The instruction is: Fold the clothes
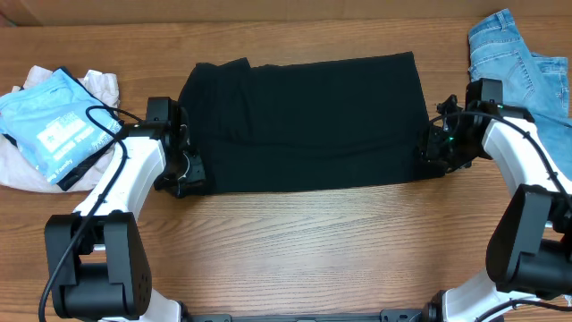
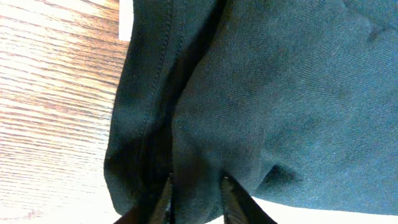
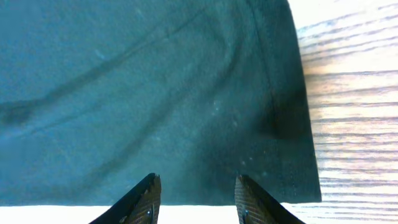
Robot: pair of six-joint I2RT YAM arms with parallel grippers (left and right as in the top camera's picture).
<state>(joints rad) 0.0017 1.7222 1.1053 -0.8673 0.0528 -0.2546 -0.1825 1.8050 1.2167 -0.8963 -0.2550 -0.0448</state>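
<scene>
Black T-shirt (image 1: pixel 304 121), 1 item, lying flat between 2 grippers. Left gripper (image 2: pixel 198 199): narrowed onto a fabric pucker at its tips. Right gripper (image 3: pixel 196 199): part open, empty, shirt edge at its tips. Best practice: right catches both layers, then both lift level.

The shirt (image 1: pixel 304 121) lay central on the table (image 1: pixel 313 250). Jeans (image 1: pixel 518 58) lay at its 2 o'clock; a blue plastic package (image 1: pixel 54 125) lay at its 9 o'clock, on a cloth (image 1: pixel 105 87).
</scene>
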